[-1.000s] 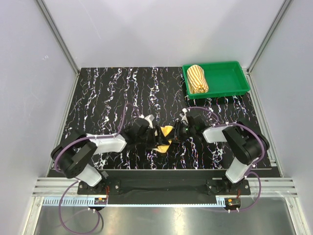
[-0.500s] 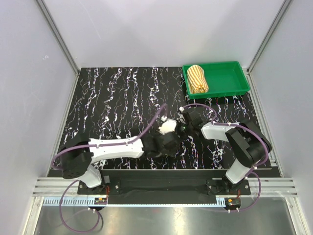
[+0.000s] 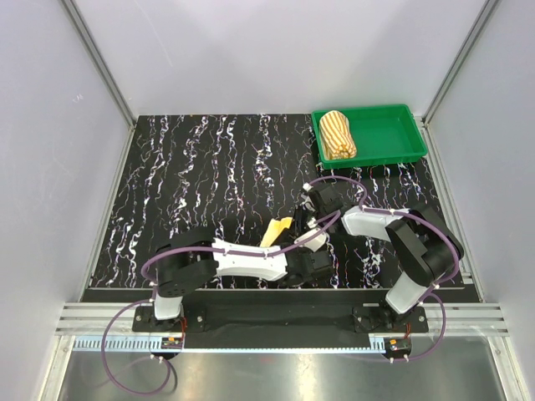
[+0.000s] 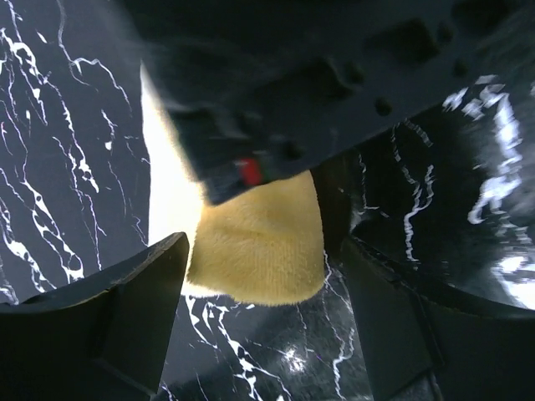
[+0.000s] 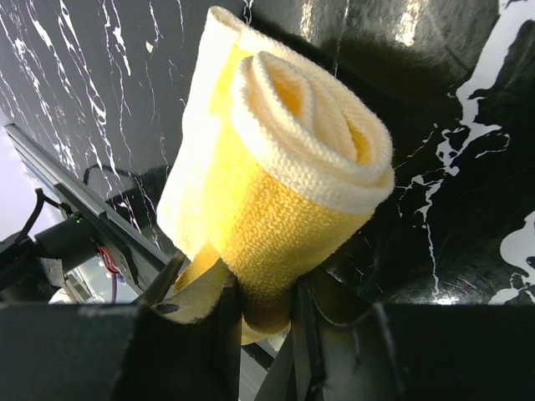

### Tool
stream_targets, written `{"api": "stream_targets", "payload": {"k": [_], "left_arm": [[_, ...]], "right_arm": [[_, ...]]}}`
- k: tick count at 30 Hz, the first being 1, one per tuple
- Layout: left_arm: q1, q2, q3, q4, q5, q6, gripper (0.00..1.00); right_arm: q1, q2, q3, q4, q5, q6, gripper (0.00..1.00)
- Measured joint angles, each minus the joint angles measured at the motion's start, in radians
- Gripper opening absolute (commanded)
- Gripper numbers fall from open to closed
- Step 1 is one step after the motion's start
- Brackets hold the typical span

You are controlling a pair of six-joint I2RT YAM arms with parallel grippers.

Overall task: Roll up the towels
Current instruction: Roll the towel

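Swung across from the left side, the left arm (image 3: 251, 263) now lies low along the near edge of the table (image 3: 184, 167), its wrist right of centre, and the left fingers (image 4: 125, 309) have spread wider than a second ago. They stand apart on either side of the near end of the yellow towel (image 5: 276, 167) without closing on it, one just beside the cloth, the other with a gap. The right arm (image 3: 372, 224) has hardly shifted. The right fingers (image 5: 219, 342) stay clamped on the underside of the towel, which is wound into a fat spiral with one loose flap hanging down its side, and it is held near the table's middle towards the near edge. I judge that the rolling of this second towel is about done and the left arm has let go to come at it from the near side, perhaps to tuck the flap or steady the roll. Room is tight here: both wrists crowd the same spot, and the left arm has little margin before the table's near edge. Farther off, no other thing shows on the dark marbled surface to the left or the middle. In the far right corner sits the green tray (image 3: 393, 134), with the striped towel (image 3: 338, 134) already rolled at its left end and bare floor beside it.
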Motion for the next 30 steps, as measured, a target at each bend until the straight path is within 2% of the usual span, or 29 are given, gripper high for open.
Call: {"api": "stream_targets", "payload": {"k": [2, 5, 9, 10, 13, 15, 16, 20, 24, 30], "left_arm": [[-0.001, 0.020, 0.000, 0.000, -0.001, 0.020, 0.77], [-0.002, 0.022, -0.001, 0.020, -0.001, 0.045, 0.68], [-0.001, 0.022, -0.002, 0.027, 0.000, 0.058, 0.35], [-0.002, 0.022, -0.002, 0.028, 0.001, 0.057, 0.22], [-0.002, 0.022, -0.004, 0.031, 0.001, 0.060, 0.11], [-0.002, 0.022, -0.004, 0.031, 0.002, 0.060, 0.08], [-0.002, 0.022, -0.004, 0.032, 0.002, 0.060, 0.07], [-0.002, 0.022, -0.006, 0.053, 0.005, 0.055, 0.04], [0.000, -0.002, -0.047, 0.098, 0.015, 0.054, 0.03], [0.042, -0.097, -0.144, 0.153, 0.083, 0.034, 0.01]], "right_arm": [[0.002, 0.000, 0.000, -0.001, -0.001, -0.002, 0.17], [0.002, 0.000, 0.000, -0.001, -0.002, -0.003, 0.17], [0.002, 0.000, 0.002, -0.006, -0.002, -0.004, 0.16], [0.002, 0.000, 0.003, -0.010, -0.002, -0.005, 0.16], [0.002, 0.000, 0.008, -0.023, -0.002, -0.008, 0.16], [0.002, 0.000, 0.011, -0.031, -0.001, -0.013, 0.20], [0.002, -0.002, 0.012, -0.038, 0.000, -0.014, 0.30], [0.001, -0.034, 0.021, -0.111, 0.036, -0.032, 0.60], [-0.037, -0.108, 0.036, -0.250, 0.078, -0.068, 0.67], [-0.253, -0.229, 0.087, -0.393, 0.120, -0.126, 0.74]]}}
